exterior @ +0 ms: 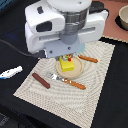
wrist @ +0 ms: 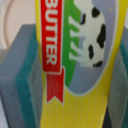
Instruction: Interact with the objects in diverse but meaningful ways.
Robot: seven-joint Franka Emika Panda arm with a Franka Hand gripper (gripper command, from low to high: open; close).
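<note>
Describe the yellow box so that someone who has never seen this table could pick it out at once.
Find the pale woven placemat on the dark table, then the tan round plate near its middle, directly under the white robot arm. The yellow box is held above that plate between the fingers of the gripper. Unlike the brown sausage and orange-handled cutlery nearby, it is bright yellow, and the wrist view shows its red BUTTER banner and a cow.

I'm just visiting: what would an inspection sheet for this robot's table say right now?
Surface: striped placemat on a dark table.
Job's things: yellow butter box held above the plate; sausage on the mat; no blue block seen.
Clutter: fork, knife, white-blue item off the mat.
Gripper: gripper has fingers either side of the box; holding it.
Cables: black cable.
Surroundings: bowl at the exterior view's upper right.
</note>
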